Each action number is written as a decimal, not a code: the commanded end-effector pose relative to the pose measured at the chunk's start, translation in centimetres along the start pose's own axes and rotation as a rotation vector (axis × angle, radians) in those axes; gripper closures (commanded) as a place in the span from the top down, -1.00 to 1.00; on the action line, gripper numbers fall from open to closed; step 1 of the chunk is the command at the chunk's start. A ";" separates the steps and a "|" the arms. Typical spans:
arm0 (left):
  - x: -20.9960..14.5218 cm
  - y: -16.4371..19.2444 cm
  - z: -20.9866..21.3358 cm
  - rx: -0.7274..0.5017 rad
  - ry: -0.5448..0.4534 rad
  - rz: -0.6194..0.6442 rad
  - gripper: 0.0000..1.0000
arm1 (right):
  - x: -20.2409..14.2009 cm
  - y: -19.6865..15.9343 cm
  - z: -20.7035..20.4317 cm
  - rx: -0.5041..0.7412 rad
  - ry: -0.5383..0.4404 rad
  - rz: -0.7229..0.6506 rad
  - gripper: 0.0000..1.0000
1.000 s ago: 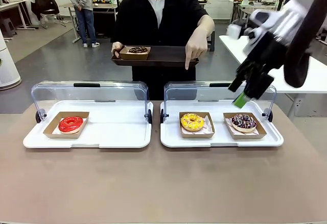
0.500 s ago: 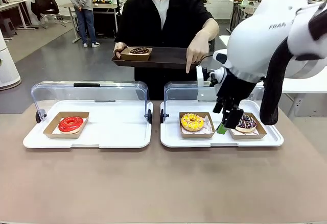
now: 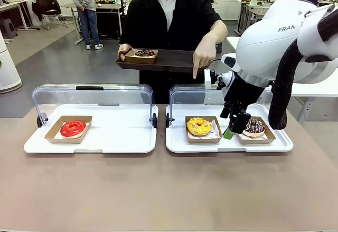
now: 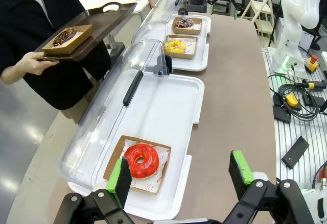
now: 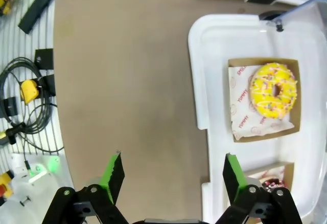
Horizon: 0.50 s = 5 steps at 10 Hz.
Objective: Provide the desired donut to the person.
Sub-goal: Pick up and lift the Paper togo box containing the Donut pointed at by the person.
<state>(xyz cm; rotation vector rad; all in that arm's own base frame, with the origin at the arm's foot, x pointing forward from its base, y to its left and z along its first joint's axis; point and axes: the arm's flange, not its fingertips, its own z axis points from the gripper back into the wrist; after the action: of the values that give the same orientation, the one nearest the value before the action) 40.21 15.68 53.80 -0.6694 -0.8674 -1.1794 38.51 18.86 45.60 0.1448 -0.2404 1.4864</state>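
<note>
**Yellow-iced ring donut with coloured sprinkles**: lies flat with its hole upward. Being round, it has no long axis and points no way. It rests on a printed paper liner in a square brown cardboard box. The box stands in the left half of the right white plastic tray, whose clear hinged lid is raised behind.

**Chocolate ring donut with sprinkles**: flat in its own box, in the right half of the same tray.

**Red-glazed ring donut**: flat in its box, at the left end of the left white plastic tray, lid raised.

**Person in a black short-sleeved shirt**: stands at the far side of the brown table. One hand holds a dark brown serving tray carrying a boxed chocolate donut. The pointing hand has its forefinger aimed straight down, in line with the yellow-iced ring donut.

**Right gripper**: aimed downward, fingers spread wide, nothing between them. In the front view it hangs between the two boxes on the right tray. In its wrist view it hangs over that tray's near rim.

**Left gripper**: fingers spread wide and empty, above the near end of the left tray, with the red-glazed ring donut just beyond one green pad.
</note>
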 end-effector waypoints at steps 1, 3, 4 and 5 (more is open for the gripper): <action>0.0 -0.1 0.0 0.009 -0.014 -0.008 1.00 | 0.2 0.2 -0.1 -0.015 0.018 0.005 1.00; 0.0 -0.1 0.0 0.009 -0.014 -0.008 1.00 | 0.2 0.2 -0.1 -0.015 0.018 0.005 1.00; 0.0 -0.1 0.0 0.009 -0.014 -0.008 1.00 | 0.2 0.2 -0.1 -0.015 0.018 0.005 1.00; 0.0 -0.1 0.0 0.009 -0.014 -0.008 1.00 | 0.3 0.2 -0.1 0.001 0.002 0.011 1.00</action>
<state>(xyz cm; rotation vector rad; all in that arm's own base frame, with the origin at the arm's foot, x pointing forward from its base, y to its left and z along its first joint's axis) 40.21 15.70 53.80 -0.6692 -0.8675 -1.1790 38.40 19.07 45.61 0.1443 -0.2397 1.4949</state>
